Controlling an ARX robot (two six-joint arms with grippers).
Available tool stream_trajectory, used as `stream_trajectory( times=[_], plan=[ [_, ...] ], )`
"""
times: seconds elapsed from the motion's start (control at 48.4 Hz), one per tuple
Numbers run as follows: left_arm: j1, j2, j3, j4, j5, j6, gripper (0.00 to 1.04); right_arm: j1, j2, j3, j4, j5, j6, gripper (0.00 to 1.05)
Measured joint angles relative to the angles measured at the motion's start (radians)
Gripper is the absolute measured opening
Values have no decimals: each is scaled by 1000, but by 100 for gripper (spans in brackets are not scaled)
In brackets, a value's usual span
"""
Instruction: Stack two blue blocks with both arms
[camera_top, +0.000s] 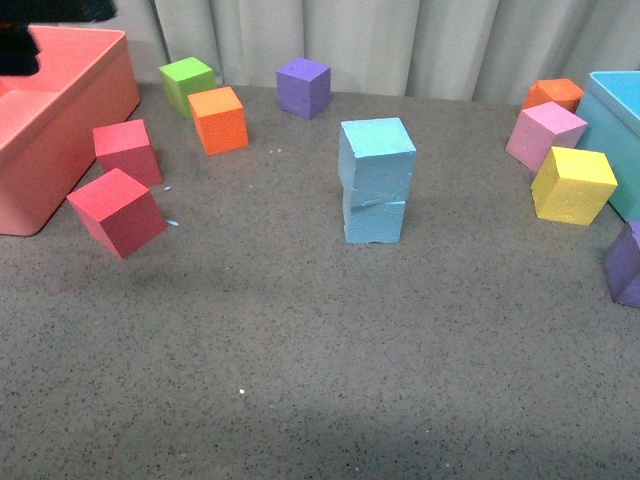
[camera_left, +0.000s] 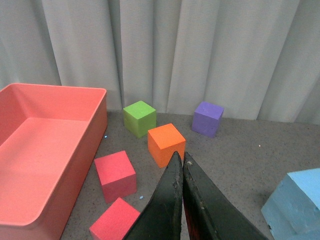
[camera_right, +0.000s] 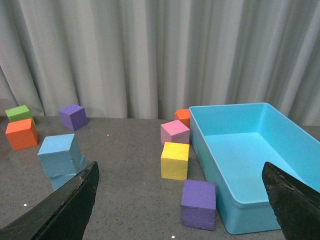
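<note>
Stacked already, by the look of it: upper blue block (camera_top: 377, 150) on lower blue block (camera_top: 374, 219), mid-desk (camera_top: 320, 380), top one turned slightly off square. Left pincer (camera_left: 180, 162) closed, empty, stack just off to its right side. Right pincer (camera_right: 180, 190) spread wide, empty, stack off to its left. Neither arm touching the stack. Coral bin (camera_left: 50, 150) empty. Turquoise bin (camera_right: 240, 150) empty too.
</note>
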Motion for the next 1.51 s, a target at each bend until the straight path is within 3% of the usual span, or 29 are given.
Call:
stream_trajectory(
  times=[0.268, 0.599, 0.661, 0.723, 1.507],
  plan=[
    [126, -211, -242, 27, 117, 9, 4, 0, 0, 0, 0, 0, 0, 95],
    [214, -553, -361, -187, 208, 10, 4, 0, 0, 0, 0, 0, 0, 95],
    [267, -620, -374, -242, 282, 11, 4, 0, 0, 0, 0, 0, 0, 95],
    [297, -683, -385, -293, 293, 11, 4, 0, 0, 0, 0, 0, 0, 95],
    [303, -1199, -392, -765, 298, 11, 4, 0, 0, 0, 0, 0, 0, 95]
  ],
)
